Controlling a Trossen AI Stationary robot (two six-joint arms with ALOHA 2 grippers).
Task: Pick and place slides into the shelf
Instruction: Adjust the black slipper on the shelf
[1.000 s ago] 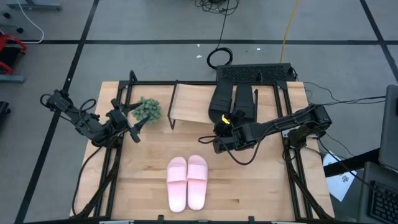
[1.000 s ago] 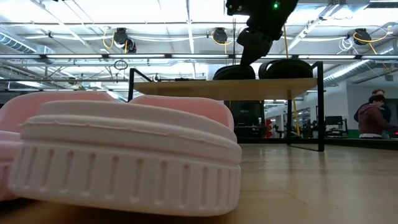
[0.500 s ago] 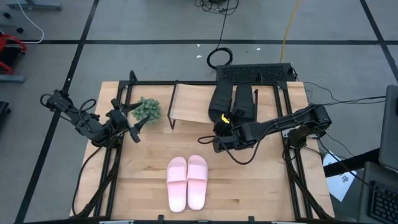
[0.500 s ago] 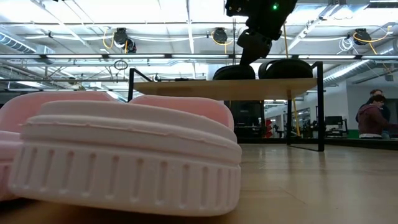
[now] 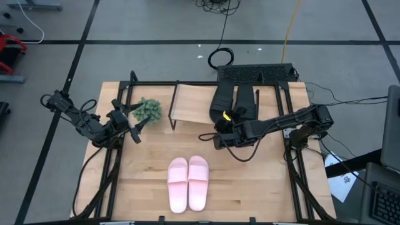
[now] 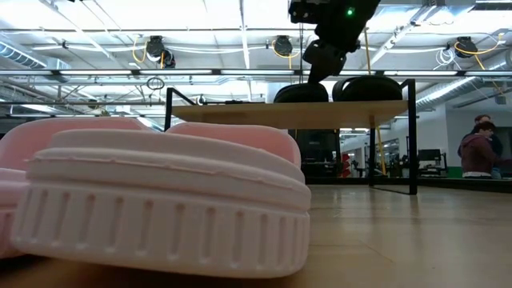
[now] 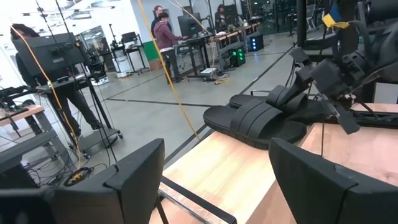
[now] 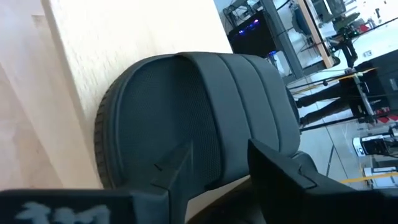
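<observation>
2 black slides lie side by side on the right part of the shelf, a low rack with a light wood top board and thin black legs standing at the far side of the table. Each slide is matte black with a wide ribbed strap and a textured footbed, as the right wrist view shows close up. 2 light pink slides sit together on the table's near middle, soles down, their thick ridged edges filling the low view. The right gripper hangs at the near end of the black pair, its fingers apart and holding nothing. The left gripper waits at the table's left, fingers spread wide, beside a small green plant.
</observation>
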